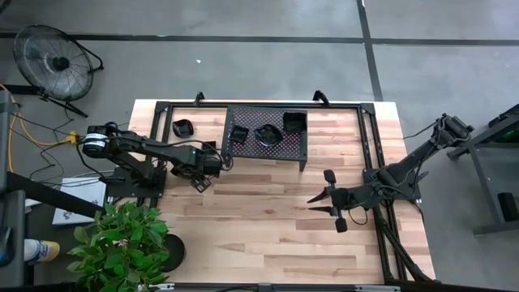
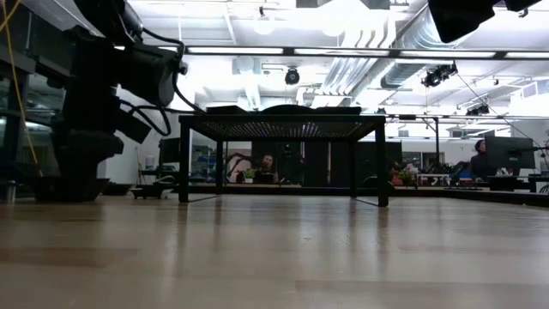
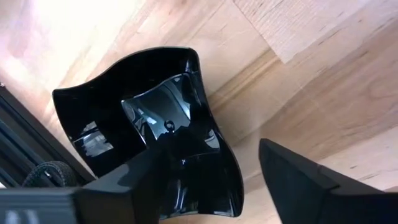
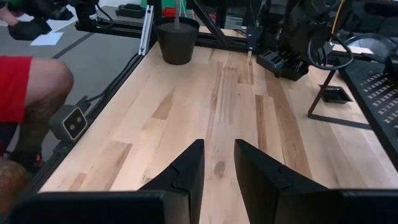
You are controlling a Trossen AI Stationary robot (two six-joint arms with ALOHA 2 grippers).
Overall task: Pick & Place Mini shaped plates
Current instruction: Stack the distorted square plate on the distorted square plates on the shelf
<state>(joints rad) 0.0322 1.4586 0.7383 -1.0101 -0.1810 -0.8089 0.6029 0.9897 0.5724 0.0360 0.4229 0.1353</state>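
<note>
A glossy black mini plate (image 3: 149,137), squarish with a wavy raised rim, lies on the wooden table under my left gripper (image 3: 211,149). That gripper (image 1: 201,182) points down at it, open. One finger (image 3: 124,186) stands over the plate's inside and the other (image 3: 298,180) outside its wall. Another plate (image 1: 183,126) rests on the table left of the mesh rack (image 1: 304,146). Three plates (image 1: 268,135) sit on the rack's top. My right gripper (image 1: 320,199) hovers right of the table's middle, its fingers a little apart with nothing between them (image 4: 217,168). My left gripper comes at the plate from above with its fingers on either side of one rim wall (image 3: 227,168). Whether either finger touches the plate, I cannot tell. The plate lies flat on the table.
The rack (image 2: 283,120) stands on legs at the table's far side. A potted plant (image 1: 134,243) sits at the near left corner. A person's leg (image 4: 31,93) shows beside the table. Bare wood (image 1: 259,219) stretches between the two arms.
</note>
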